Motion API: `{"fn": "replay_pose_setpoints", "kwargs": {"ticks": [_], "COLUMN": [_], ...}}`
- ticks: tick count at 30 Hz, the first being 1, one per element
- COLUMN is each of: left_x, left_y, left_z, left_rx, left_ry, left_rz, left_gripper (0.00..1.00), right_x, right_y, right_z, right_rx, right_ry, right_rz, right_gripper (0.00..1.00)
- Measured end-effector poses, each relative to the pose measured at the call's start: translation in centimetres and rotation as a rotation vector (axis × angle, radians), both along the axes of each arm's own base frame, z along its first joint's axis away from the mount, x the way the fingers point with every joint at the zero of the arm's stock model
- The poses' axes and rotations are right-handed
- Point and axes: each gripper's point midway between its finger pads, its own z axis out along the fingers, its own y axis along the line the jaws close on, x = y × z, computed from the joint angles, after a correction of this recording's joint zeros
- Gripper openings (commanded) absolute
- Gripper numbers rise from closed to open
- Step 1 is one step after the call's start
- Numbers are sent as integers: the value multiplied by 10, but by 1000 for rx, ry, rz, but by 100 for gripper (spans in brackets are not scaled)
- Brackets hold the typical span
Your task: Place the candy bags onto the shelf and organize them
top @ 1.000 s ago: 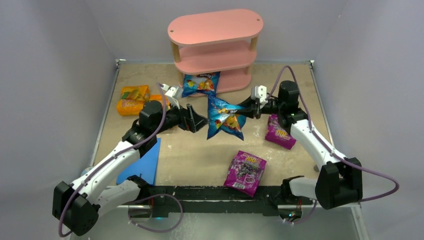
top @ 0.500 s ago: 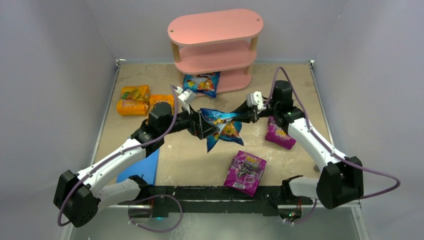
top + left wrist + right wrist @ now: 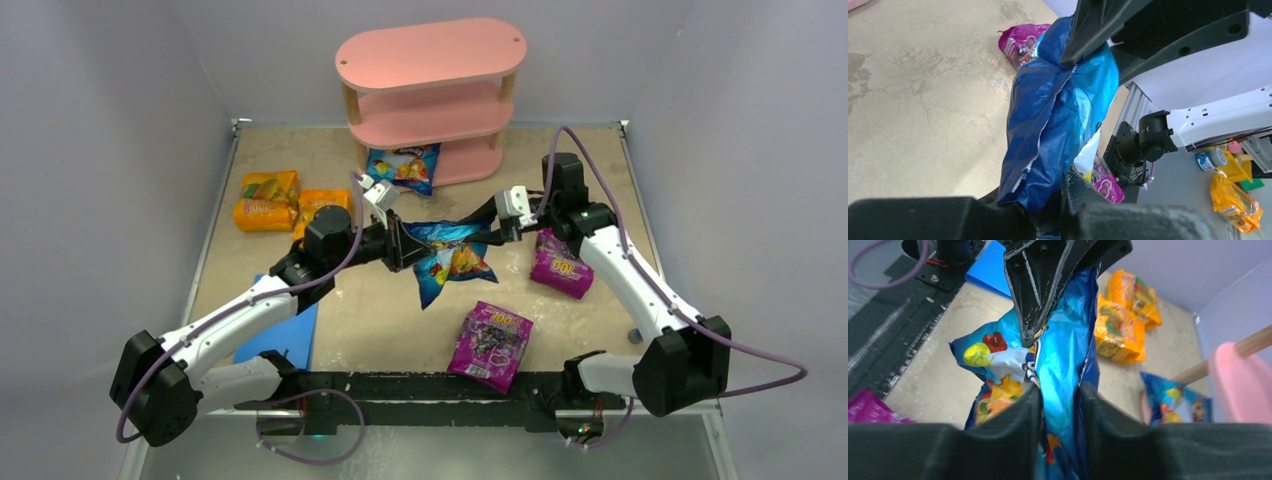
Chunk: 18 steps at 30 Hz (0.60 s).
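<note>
A blue candy bag (image 3: pixel 452 252) hangs above the table's middle, stretched between both grippers. My left gripper (image 3: pixel 405 245) is shut on its left end, the foil (image 3: pixel 1053 115) pinched between the fingers. My right gripper (image 3: pixel 492 232) is opening on the right end, the bag (image 3: pixel 1063 355) still between its pads. The pink shelf (image 3: pixel 430 55) stands at the back with a second blue bag (image 3: pixel 402 168) on its bottom tier. Two orange bags (image 3: pixel 266 200) (image 3: pixel 322 203) lie at the left, two magenta bags (image 3: pixel 560 265) (image 3: pixel 490 345) at the right and front.
A flat blue mat (image 3: pixel 290 330) lies at the front left, under the left arm. Grey walls close the table on three sides. The right arm's cable arcs over the right side of the table.
My left gripper moved right to the hanging blue bag and shut on its left end. The bag now lies more level between the two grippers. The right gripper has begun to open.
</note>
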Motion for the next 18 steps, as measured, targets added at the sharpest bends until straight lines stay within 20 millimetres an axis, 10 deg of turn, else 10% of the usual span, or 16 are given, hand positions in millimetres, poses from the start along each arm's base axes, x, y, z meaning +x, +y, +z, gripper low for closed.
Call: {"fn": "replay_pose_setpoints", "kwargs": {"ticks": [2,5,18], "left_x": [0,0,54], "left_y": [0,3,75], "left_z": [0,-11,-46], "left_rx": [1,36,228], "left_ry": [0,30,143], "left_rz": [4,25,582], "left_gripper": [0,0,0], "right_x": [0,6,102], "right_y": [0,3,-17], "right_z": [3,15,41], "right_rx": [1,5,276], "right_ry": [-4,13,526], "right_rz": [8,-14,-729], "right_gripper": [85,98,99]}}
